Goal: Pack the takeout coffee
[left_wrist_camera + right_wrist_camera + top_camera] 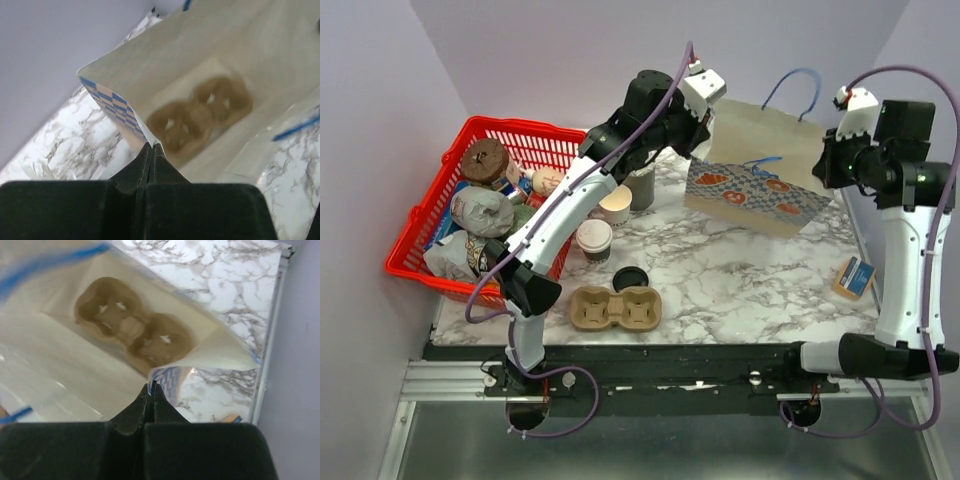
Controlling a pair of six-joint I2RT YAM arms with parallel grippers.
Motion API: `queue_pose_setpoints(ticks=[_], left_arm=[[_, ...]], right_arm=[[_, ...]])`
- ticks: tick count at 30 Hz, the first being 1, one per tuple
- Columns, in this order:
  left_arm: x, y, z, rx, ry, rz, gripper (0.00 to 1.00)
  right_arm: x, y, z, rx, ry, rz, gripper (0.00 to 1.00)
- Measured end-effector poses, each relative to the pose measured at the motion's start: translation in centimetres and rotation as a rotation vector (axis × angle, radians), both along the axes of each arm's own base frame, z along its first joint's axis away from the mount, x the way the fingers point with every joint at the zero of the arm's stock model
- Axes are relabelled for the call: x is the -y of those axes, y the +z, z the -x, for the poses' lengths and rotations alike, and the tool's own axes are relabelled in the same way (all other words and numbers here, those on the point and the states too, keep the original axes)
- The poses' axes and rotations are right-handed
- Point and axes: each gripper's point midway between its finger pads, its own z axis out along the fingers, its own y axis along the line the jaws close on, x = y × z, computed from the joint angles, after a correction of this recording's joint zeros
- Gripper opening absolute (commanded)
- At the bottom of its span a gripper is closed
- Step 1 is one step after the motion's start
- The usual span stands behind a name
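Observation:
The takeout coffee (594,240), a dark cup with a white lid, stands on the marble table left of centre, apart from both grippers. A cream paper bag (760,170) with blue print and blue handles is held up open at the back. My left gripper (710,120) is shut on its left rim (151,146). My right gripper (827,160) is shut on its right rim (151,385). A brown two-cup carrier (200,117) lies on the bag's bottom and also shows in the right wrist view (132,332).
A second cup carrier (616,308) and a round black lid (631,277) lie near the front. A cream cup (616,205) and a dark grey cup (640,188) stand under my left arm. A red basket (420,215) of packets sits left. A small box (854,277) lies right.

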Motion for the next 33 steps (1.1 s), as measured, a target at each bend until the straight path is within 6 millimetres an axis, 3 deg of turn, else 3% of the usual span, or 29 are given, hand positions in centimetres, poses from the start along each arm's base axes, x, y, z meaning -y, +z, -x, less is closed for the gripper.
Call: queue_pose_setpoints(ticks=[1, 4, 7, 12, 15, 19, 21, 23, 24, 25, 26, 29, 30, 33], left_arm=[[0.3, 1.3, 0.5, 0.011, -0.012, 0.025, 0.00], [0.5, 2.2, 1.6, 0.011, -0.040, 0.052, 0.00], [0.7, 1.2, 2.4, -0.023, -0.062, 0.039, 0.00], [0.7, -2.2, 2.8, -0.106, -0.076, -0.008, 0.00], [0.6, -4.7, 2.9, -0.166, -0.071, -0.037, 0.00], [0.6, -6.9, 3.2, -0.212, -0.071, -0.065, 0.00], [0.4, -7.7, 3.3, -0.228, -0.071, -0.077, 0.02], [0.3, -8.3, 3.5, -0.240, -0.072, -0.087, 0.18], [0.3, -8.5, 3.5, -0.241, -0.074, -0.091, 0.26], [0.3, -8.5, 3.6, -0.244, -0.075, -0.090, 0.43], [0.3, -8.5, 3.6, -0.242, -0.078, -0.091, 0.50], [0.2, -8.2, 3.6, -0.226, -0.084, -0.097, 0.65], [0.1, -8.1, 3.6, -0.215, -0.088, -0.102, 0.68], [-0.2, -7.0, 3.8, -0.188, -0.098, -0.113, 0.83]], right_arm=[[-0.2, -0.7, 0.6, -0.016, 0.004, -0.011, 0.00], [-0.7, -3.6, 2.6, -0.098, 0.010, -0.037, 0.00], [-1.0, -6.1, 3.6, -0.169, 0.015, -0.051, 0.01], [-1.2, -9.2, 4.8, -0.254, 0.018, -0.066, 0.01], [-1.3, -10.0, 5.6, -0.275, 0.016, -0.071, 0.00], [-1.4, -9.6, 6.3, -0.260, 0.015, -0.069, 0.01], [-1.4, -9.2, 6.5, -0.246, 0.015, -0.068, 0.08], [-1.4, -9.3, 6.8, -0.242, 0.015, -0.069, 0.31], [-1.5, -9.6, 7.1, -0.251, 0.014, -0.072, 0.37], [-1.5, -10.1, 7.4, -0.263, 0.010, -0.077, 0.43], [-1.6, -10.5, 7.7, -0.276, 0.012, -0.077, 0.60], [-1.6, -11.3, 8.4, -0.318, 0.010, -0.080, 0.78], [-1.6, -11.1, 8.4, -0.320, 0.017, -0.075, 0.81], [-1.5, -8.7, 7.7, -0.268, 0.026, -0.065, 0.86]])
